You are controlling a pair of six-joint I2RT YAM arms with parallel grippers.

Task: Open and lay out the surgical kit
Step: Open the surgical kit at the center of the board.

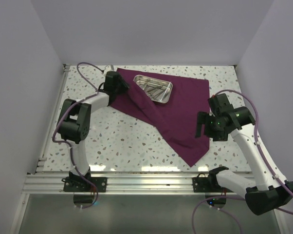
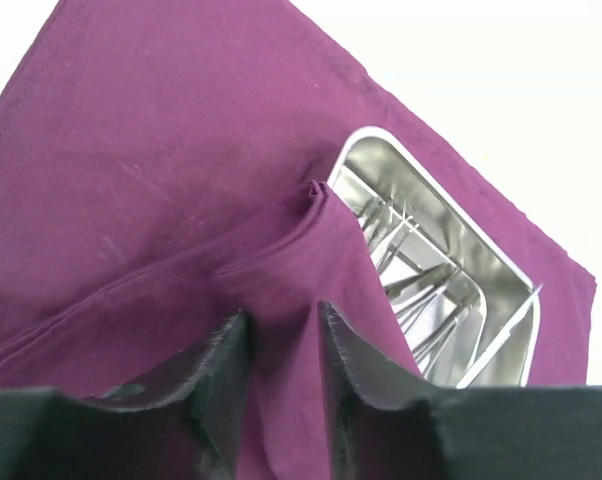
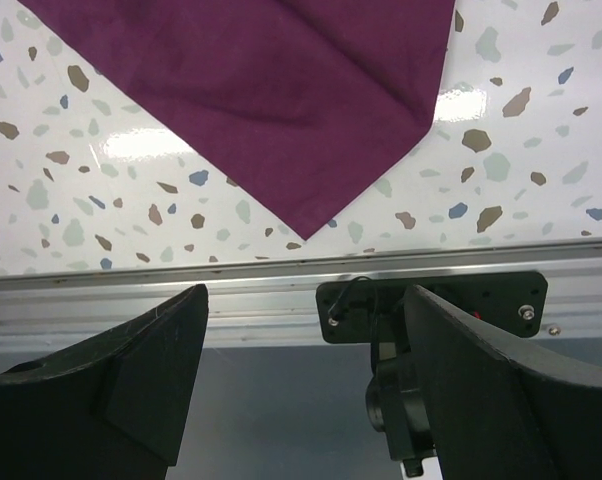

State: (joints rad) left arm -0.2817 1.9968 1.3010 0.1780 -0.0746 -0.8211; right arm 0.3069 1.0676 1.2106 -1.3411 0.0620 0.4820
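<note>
The maroon cloth wrap [image 1: 185,112] lies partly unfolded on the speckled table, one corner pointing at the near edge [image 3: 281,90]. On it at the back sits the shiny steel tray [image 1: 167,97], with the silvery instruments [image 1: 154,89] lying inside. My left gripper [image 1: 123,87] is at the tray's left side. In the left wrist view its fingers [image 2: 284,325] pinch a raised fold of the cloth [image 2: 161,150] that drapes over the tray's edge [image 2: 431,200], the instruments [image 2: 421,285] showing behind. My right gripper [image 1: 203,127] hovers open and empty [image 3: 304,300] by the cloth's right edge.
White walls close in the table on the left, back and right. An aluminium rail [image 3: 231,300] runs along the near edge, carrying the black arm mounts [image 3: 431,305]. Bare speckled tabletop [image 1: 117,136] lies left of the cloth's near corner.
</note>
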